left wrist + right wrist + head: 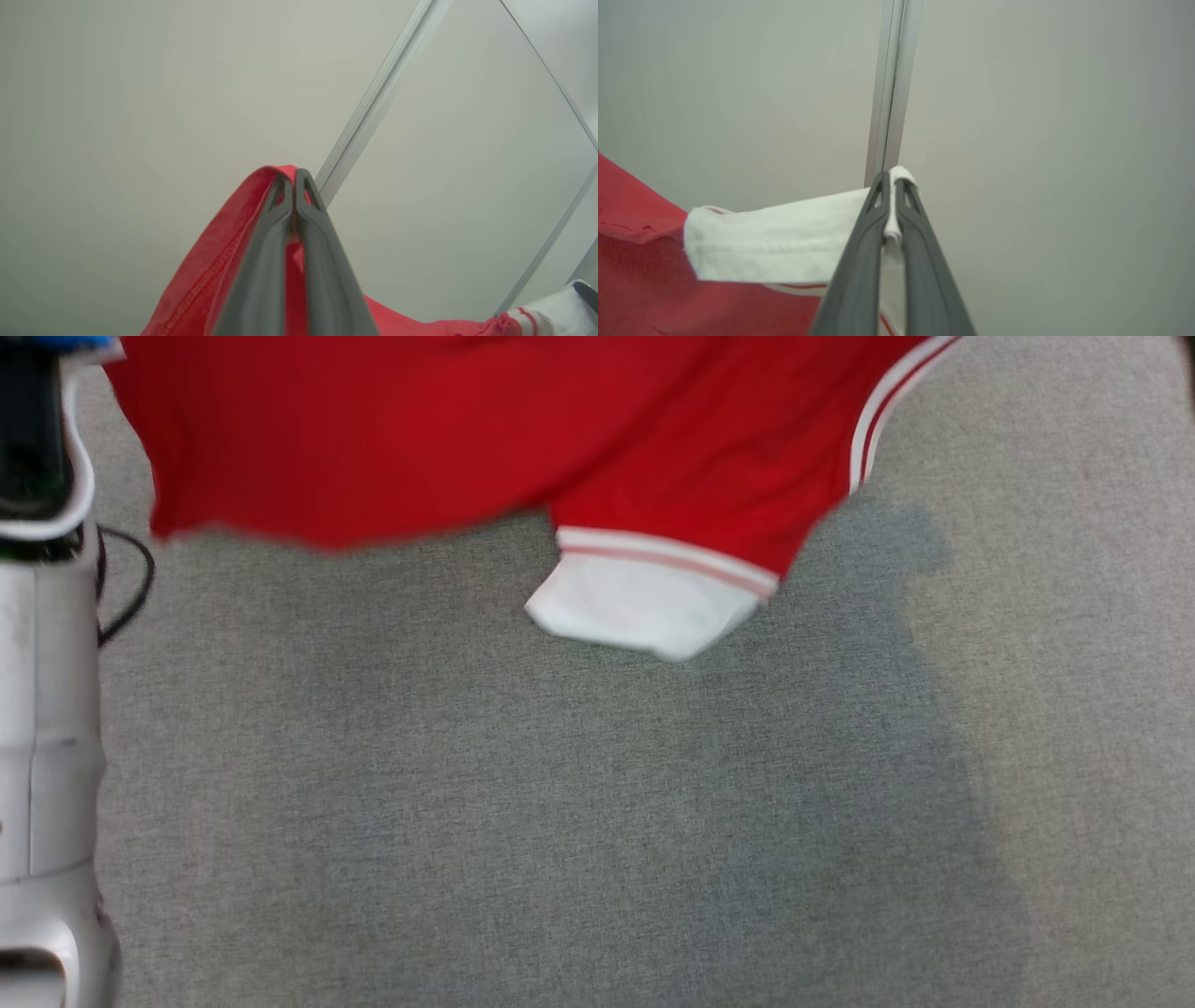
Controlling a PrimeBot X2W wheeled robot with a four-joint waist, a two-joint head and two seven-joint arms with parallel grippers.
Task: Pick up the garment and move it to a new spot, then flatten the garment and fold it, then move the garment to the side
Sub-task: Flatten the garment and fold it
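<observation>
Above the grey fabric surface (560,821), the red garment (448,429) hangs spread between both arms, left gripper (294,179) clamped on a red edge and right gripper (891,182) pinching the white cuff (784,240), apparently so it drapes open for laying flat.

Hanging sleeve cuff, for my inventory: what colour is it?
The red garment's hanging cuff is white; clearest in head view.
</observation>
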